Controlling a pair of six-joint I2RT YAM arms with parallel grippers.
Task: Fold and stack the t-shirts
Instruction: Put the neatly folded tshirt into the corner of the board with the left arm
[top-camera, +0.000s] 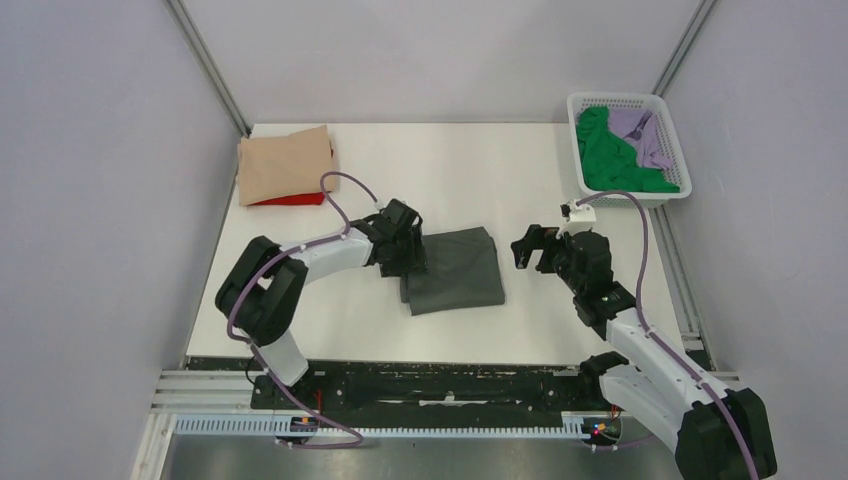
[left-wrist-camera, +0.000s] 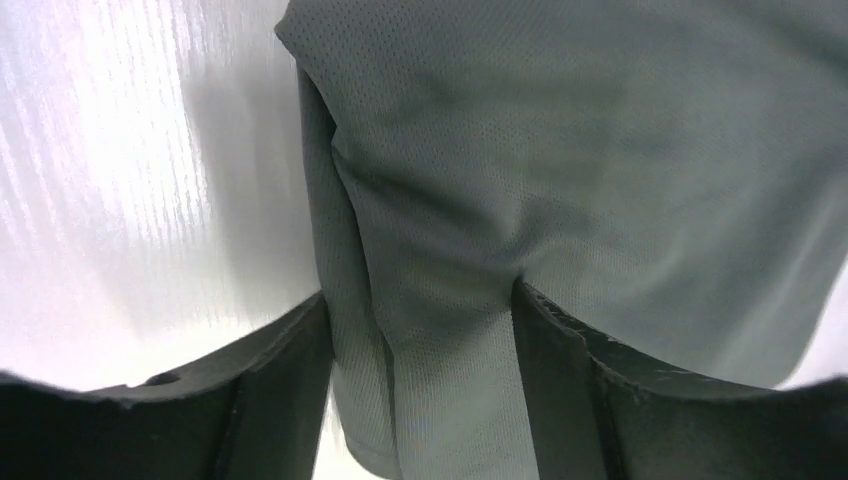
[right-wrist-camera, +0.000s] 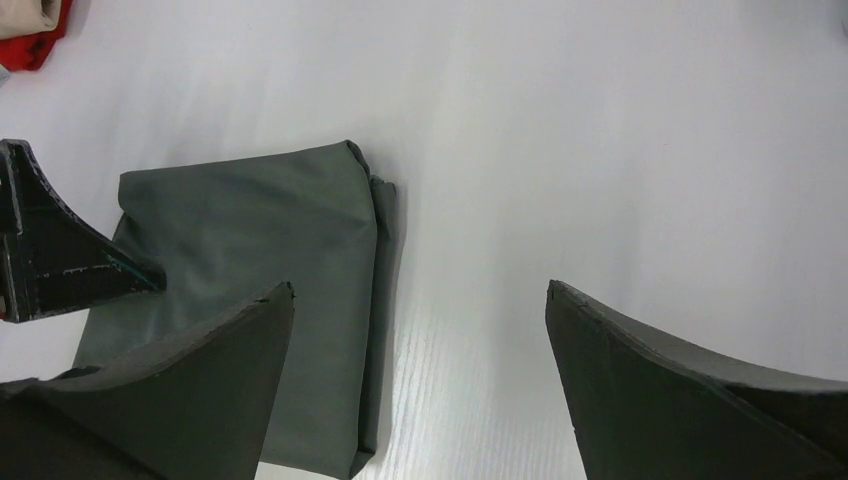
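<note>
A folded dark grey t-shirt lies mid-table; it also shows in the left wrist view and the right wrist view. My left gripper is at its left edge, jaws closing on a bunched fold of the cloth. My right gripper is open and empty just right of the shirt, above bare table. A folded tan t-shirt lies on a red t-shirt at the back left. A green t-shirt and a lilac t-shirt lie crumpled in the basket.
The white lattice basket stands at the back right corner. Grey walls close in the table on the left, back and right. The left gripper's finger shows at the left of the right wrist view.
</note>
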